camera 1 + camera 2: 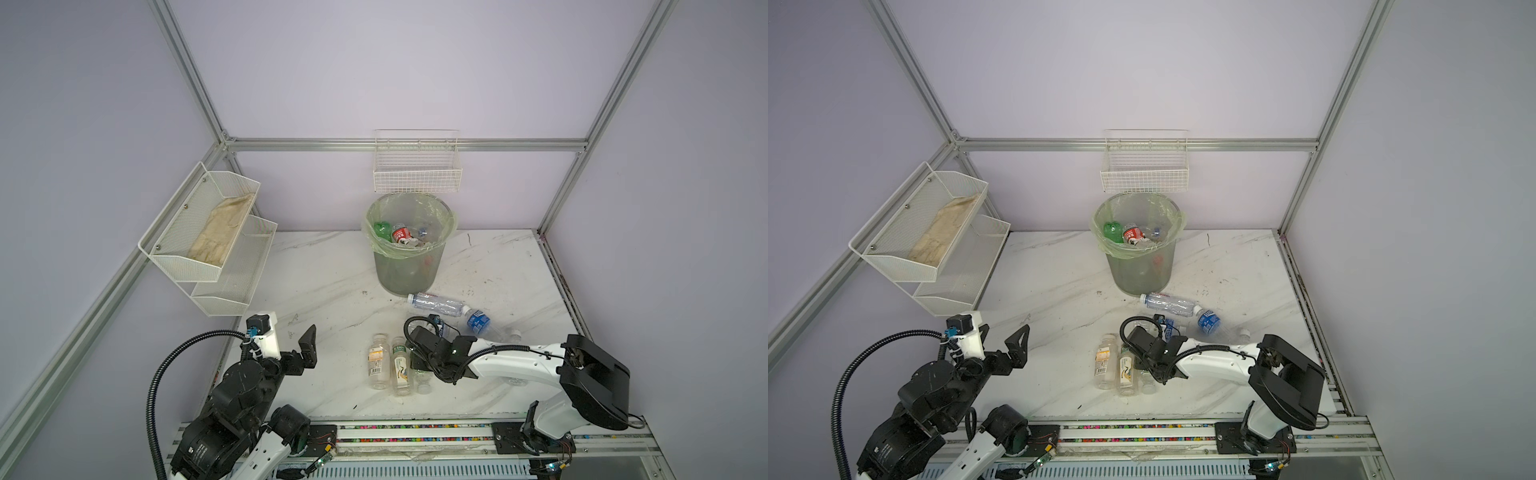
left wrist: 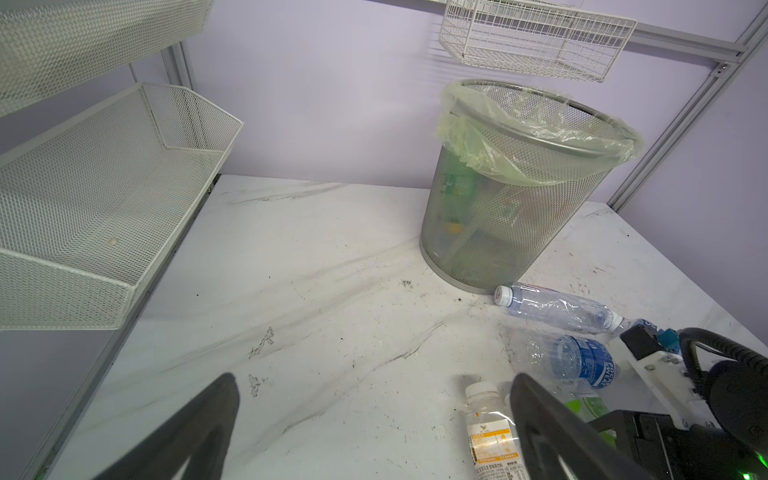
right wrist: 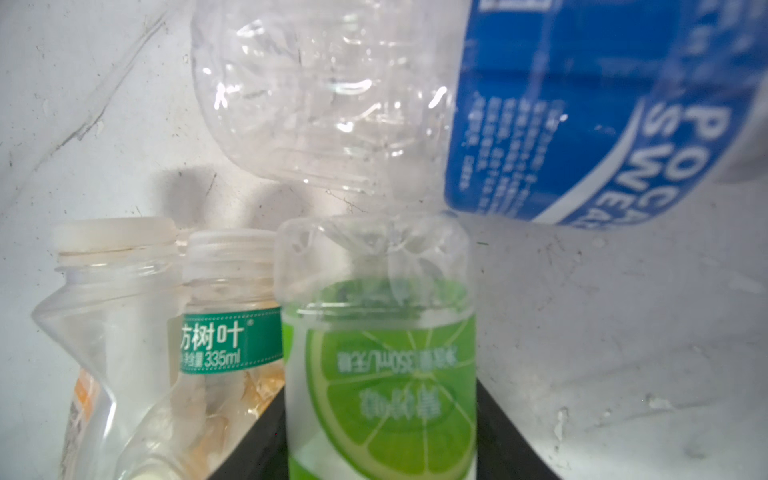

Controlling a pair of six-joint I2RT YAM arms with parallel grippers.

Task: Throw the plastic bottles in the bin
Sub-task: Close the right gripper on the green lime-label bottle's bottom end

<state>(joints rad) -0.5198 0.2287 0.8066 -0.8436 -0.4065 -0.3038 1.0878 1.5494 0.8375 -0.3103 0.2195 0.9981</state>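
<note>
You are clasping the lime-label bottle [image 3: 374, 316] in your right gripper [image 3: 380, 382], its long axis lying flat on the counter [image 1: 332, 270] and pointing out from the wrist, the bin [image 1: 409, 266] standing well beyond, while your left gripper [image 2: 374, 378] is idling wide open.

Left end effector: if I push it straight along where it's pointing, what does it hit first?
Probably the back wall, beside the bin. The open left end effector aims nearly level across empty marble; the orange-label bottle lies off to its side. Depth is uncertain.

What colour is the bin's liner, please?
The liner is pale green; left wrist view shows it best.
</note>
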